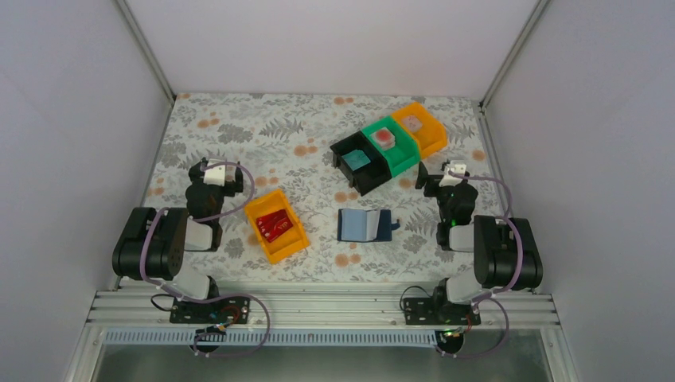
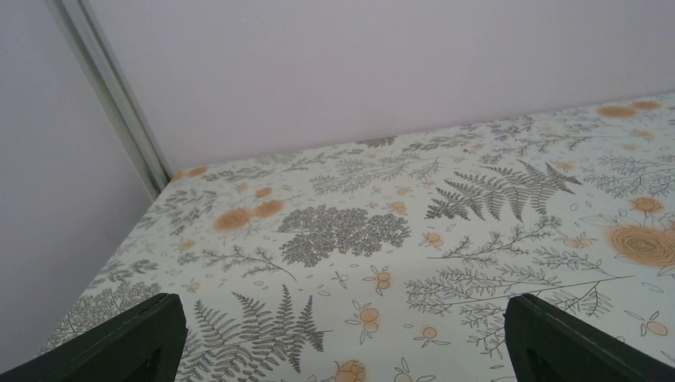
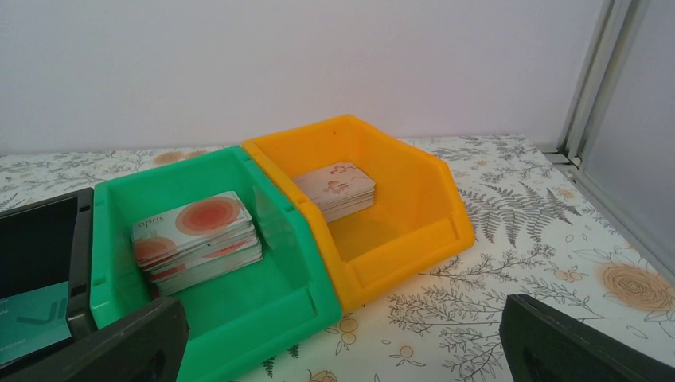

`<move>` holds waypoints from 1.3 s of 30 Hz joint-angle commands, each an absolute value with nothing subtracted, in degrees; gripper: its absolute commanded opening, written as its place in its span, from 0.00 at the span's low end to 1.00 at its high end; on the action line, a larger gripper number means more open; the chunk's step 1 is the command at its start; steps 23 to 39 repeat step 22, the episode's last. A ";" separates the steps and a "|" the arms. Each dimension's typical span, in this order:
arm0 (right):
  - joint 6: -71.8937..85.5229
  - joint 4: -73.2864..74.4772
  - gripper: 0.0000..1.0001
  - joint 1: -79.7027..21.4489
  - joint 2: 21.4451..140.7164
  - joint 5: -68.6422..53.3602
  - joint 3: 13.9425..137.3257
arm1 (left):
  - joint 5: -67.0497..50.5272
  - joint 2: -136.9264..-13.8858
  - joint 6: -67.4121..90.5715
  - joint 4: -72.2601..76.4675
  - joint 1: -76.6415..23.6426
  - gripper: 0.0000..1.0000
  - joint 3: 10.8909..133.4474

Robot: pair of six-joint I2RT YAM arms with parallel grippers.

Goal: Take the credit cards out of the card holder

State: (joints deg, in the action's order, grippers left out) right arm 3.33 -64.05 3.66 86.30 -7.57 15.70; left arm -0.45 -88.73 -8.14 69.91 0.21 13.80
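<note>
The card holder (image 1: pixel 364 225), a dark navy wallet, lies open and flat at mid-table between the arms. Red credit cards (image 1: pixel 275 225) lie in an orange bin (image 1: pixel 256 208) by the left arm. A pinkish-white stack (image 3: pixel 195 239) sits in the green bin (image 3: pixel 263 318). Another pale stack (image 3: pixel 336 187) sits in the far orange bin (image 3: pixel 414 239). A teal card (image 3: pixel 32 322) lies in the black bin (image 3: pixel 79 239). My left gripper (image 1: pixel 215 171) (image 2: pixel 342 334) is open and empty over bare cloth. My right gripper (image 1: pixel 450 171) (image 3: pixel 342 334) is open and empty, just in front of the green and orange bins.
The black (image 1: pixel 358 163), green (image 1: pixel 390 143) and orange (image 1: pixel 419 127) bins stand in a diagonal row at the back right. White walls and metal corner posts (image 2: pixel 111 95) enclose the flowered tablecloth (image 2: pixel 358 231).
</note>
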 commanded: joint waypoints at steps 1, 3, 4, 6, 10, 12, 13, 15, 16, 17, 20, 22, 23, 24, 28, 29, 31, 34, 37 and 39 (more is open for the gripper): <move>1.88 -65.38 0.99 3.33 86.67 -7.73 16.78 | -0.37 -88.96 -7.13 70.93 0.35 1.00 14.15; 1.75 -64.84 0.99 3.31 86.75 -7.99 17.05 | -0.54 -88.95 -7.06 70.84 0.44 1.00 14.09; 1.71 -64.79 0.99 3.28 86.76 -8.07 17.16 | -0.59 -88.97 -7.08 70.84 0.48 1.00 14.12; 1.67 -64.80 0.99 3.23 86.86 -8.15 17.12 | -0.65 -89.07 -7.04 70.76 0.54 1.00 14.23; 1.67 -64.85 0.99 3.28 86.80 -8.16 17.14 | -0.70 -88.99 -7.08 70.69 0.53 1.00 14.24; 1.65 -64.79 0.99 3.30 86.75 -8.17 17.12 | -0.66 -88.96 -7.06 70.69 0.53 1.00 14.28; 1.62 -64.80 0.99 3.32 86.84 -8.18 17.08 | -0.69 -88.95 -7.09 70.67 0.53 1.00 14.28; 1.68 -64.80 0.99 3.29 86.78 -8.22 17.14 | -0.70 -89.03 -7.04 70.66 0.53 1.00 14.31; 1.65 -64.78 0.99 3.31 86.77 -8.19 17.14 | -0.70 -89.08 -7.09 70.66 0.53 1.00 14.32; 1.67 -64.78 0.99 3.23 86.80 -8.13 17.09 | -0.73 -89.04 -7.07 70.62 0.53 1.00 14.33; 1.64 -64.80 0.99 3.22 86.83 -8.14 17.14 | -0.74 -89.04 -7.03 70.58 0.53 1.00 14.33; 1.67 -64.81 0.99 3.32 86.75 -8.17 17.13 | -0.66 -88.95 -7.03 70.66 0.53 1.00 14.28; 1.67 -64.81 0.99 3.32 86.75 -8.17 17.13 | -0.66 -88.95 -7.03 70.66 0.53 1.00 14.28; 1.67 -64.81 0.99 3.32 86.75 -8.17 17.13 | -0.66 -88.95 -7.03 70.66 0.53 1.00 14.28; 1.67 -64.81 0.99 3.32 86.75 -8.17 17.13 | -0.66 -88.95 -7.03 70.66 0.53 1.00 14.28; 1.67 -64.81 0.99 3.32 86.75 -8.17 17.13 | -0.66 -88.95 -7.03 70.66 0.53 1.00 14.28; 1.67 -64.81 0.99 3.32 86.75 -8.17 17.13 | -0.66 -88.95 -7.03 70.66 0.53 1.00 14.28; 1.67 -64.81 0.99 3.32 86.75 -8.17 17.13 | -0.66 -88.95 -7.03 70.66 0.53 1.00 14.28; 1.67 -64.81 0.99 3.32 86.75 -8.17 17.13 | -0.66 -88.95 -7.03 70.66 0.53 1.00 14.28; 1.67 -64.81 0.99 3.32 86.75 -8.17 17.13 | -0.66 -88.95 -7.03 70.66 0.53 1.00 14.28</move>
